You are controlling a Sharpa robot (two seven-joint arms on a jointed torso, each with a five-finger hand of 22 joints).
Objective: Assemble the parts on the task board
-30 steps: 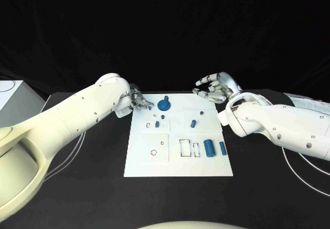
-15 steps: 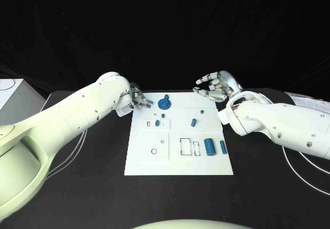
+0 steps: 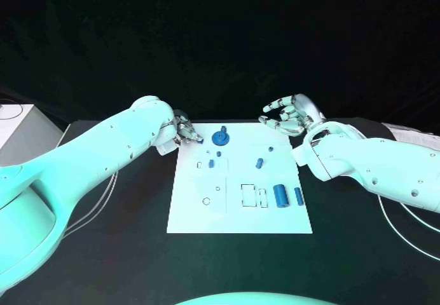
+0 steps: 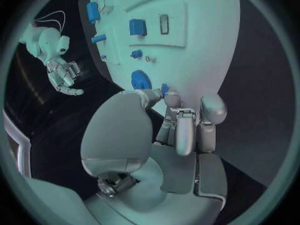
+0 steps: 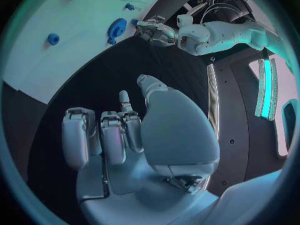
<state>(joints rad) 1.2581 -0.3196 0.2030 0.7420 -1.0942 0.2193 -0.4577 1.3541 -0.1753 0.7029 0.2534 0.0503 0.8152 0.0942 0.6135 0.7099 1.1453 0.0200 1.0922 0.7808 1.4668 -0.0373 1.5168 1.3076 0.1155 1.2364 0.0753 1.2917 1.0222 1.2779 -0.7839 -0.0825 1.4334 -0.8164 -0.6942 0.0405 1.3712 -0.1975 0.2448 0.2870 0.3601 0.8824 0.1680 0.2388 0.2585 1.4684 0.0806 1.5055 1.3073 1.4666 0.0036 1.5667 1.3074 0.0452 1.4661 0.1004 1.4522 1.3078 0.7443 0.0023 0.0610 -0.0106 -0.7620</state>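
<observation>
small piece pinched at the board's corner

the white board (image 3: 238, 216) sits mid-table, blue pieces (image 3: 280, 196) on it. left hand (image 3: 182, 133) pinches a small blue piece (image 4: 164, 88) at the far corner, beside the blue gear (image 3: 220, 137). right hand (image 3: 288, 115) hovers past the far edge, fingers curled, holding nothing.

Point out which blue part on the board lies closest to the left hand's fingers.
The small blue part at the far end of the task board, pinched in the left hand. The other blue parts lie farther from the fingers.

Blue parts (image 3: 281, 196) (scattered) on white task board (image 3: 238, 219).
</observation>
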